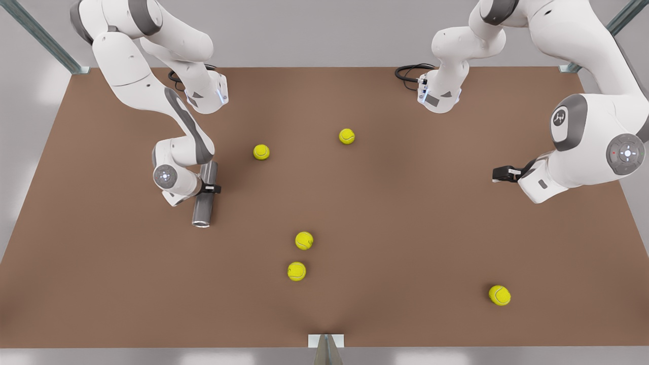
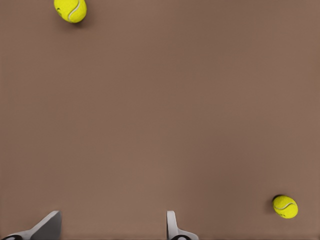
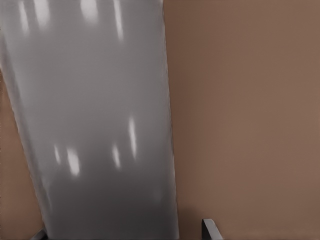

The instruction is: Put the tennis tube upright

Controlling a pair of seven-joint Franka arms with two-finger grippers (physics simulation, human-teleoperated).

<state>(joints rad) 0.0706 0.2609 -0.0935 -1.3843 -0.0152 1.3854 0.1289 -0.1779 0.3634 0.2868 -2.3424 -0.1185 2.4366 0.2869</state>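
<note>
The tennis tube (image 1: 203, 208) is a grey metallic cylinder lying flat on the brown table (image 1: 405, 228) at the front view's left, its lighter rim toward the near edge. My right gripper (image 1: 210, 188) is down at the tube's middle and straddles it. In the right wrist view the tube (image 3: 95, 125) lies between the fingers of the right gripper (image 3: 125, 230), with a gap to one fingertip (image 3: 210, 227), so the gripper is open. My left gripper (image 1: 499, 174) waits at the front view's right, above bare table, open (image 2: 112, 222) and holding nothing.
Several yellow-green tennis balls lie scattered on the table: one (image 1: 261, 151) just beyond the tube, one (image 1: 347, 136) at the middle back, a pair (image 1: 303, 240) (image 1: 296, 271) near the middle front. Another ball (image 1: 499, 295) lies front right. The left wrist view shows two balls (image 2: 70, 10) (image 2: 285, 206).
</note>
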